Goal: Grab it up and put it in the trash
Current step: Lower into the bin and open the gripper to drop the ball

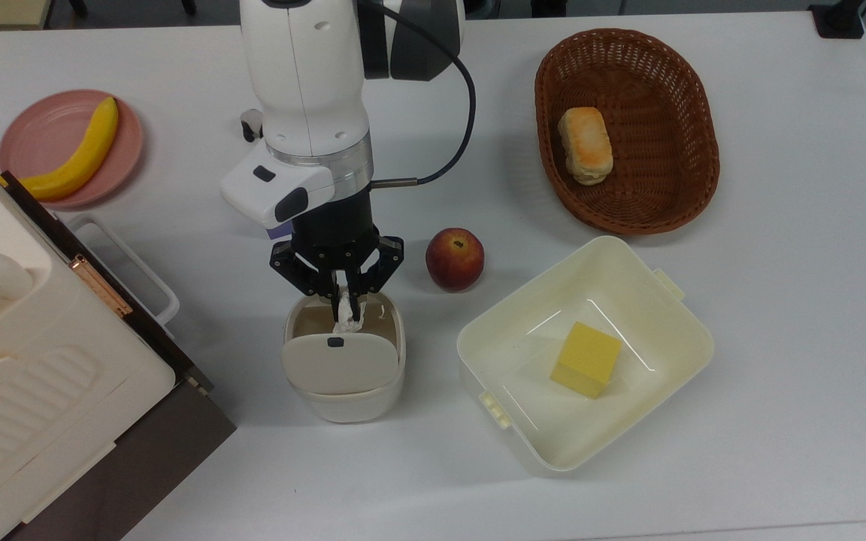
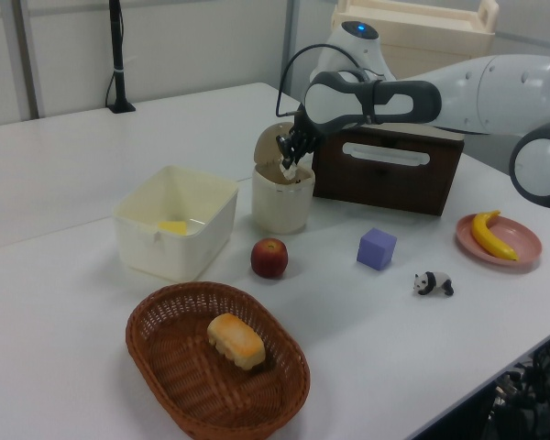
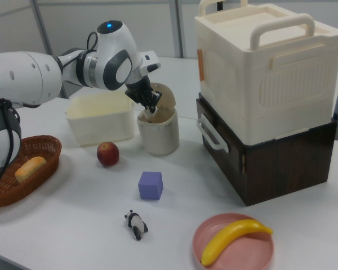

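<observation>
A small crumpled white paper wad [image 1: 345, 314] hangs between the fingers of my gripper [image 1: 346, 302], which is shut on it. Wad and gripper sit right above the open mouth of the small cream trash bin [image 1: 343, 391], whose beige flap lid [image 1: 328, 362] is swung up. In the left view the gripper [image 2: 290, 165] hovers at the bin's rim [image 2: 284, 209] with the wad [image 2: 288, 169] at its tips. The right view shows the gripper [image 3: 151, 109] just over the bin [image 3: 158, 135].
A red apple [image 1: 454, 258] lies just right of the bin in the top view. Further right stands a square cream tub [image 1: 666, 323] holding a yellow block. A wicker basket [image 1: 696, 120], a pink plate with a banana [image 1: 72, 150], a big cream box [image 1: 19, 376], a purple cube [image 2: 377, 248] and a panda figurine [image 2: 433, 283] are around.
</observation>
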{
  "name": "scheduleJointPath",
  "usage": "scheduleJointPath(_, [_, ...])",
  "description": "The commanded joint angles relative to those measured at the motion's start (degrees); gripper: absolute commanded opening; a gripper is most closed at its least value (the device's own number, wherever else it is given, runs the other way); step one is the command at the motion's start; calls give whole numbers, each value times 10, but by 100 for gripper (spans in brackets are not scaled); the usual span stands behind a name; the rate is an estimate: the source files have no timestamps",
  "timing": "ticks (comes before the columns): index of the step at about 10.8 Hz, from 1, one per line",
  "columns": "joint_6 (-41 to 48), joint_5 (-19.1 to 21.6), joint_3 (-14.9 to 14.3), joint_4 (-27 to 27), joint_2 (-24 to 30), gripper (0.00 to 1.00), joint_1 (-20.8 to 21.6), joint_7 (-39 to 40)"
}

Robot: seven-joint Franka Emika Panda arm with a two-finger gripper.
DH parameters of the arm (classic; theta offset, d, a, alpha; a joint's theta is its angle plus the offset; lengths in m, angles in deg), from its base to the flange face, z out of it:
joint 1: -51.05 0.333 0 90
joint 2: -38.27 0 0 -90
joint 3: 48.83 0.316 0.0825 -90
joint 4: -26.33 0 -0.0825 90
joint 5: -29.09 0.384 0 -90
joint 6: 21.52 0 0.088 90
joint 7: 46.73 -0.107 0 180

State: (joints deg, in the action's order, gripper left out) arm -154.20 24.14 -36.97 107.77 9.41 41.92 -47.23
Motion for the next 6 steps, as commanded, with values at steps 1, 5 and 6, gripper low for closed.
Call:
scheduleJointPath(1, [-9, 1, -10, -10, -5, 14, 9, -10])
scheduleJointPath(5, [-7, -9, -17, -9, -2, 100, 22, -12])
scheduleJointPath(6, [-7, -9, -18, -9, -1, 100, 23, -12])
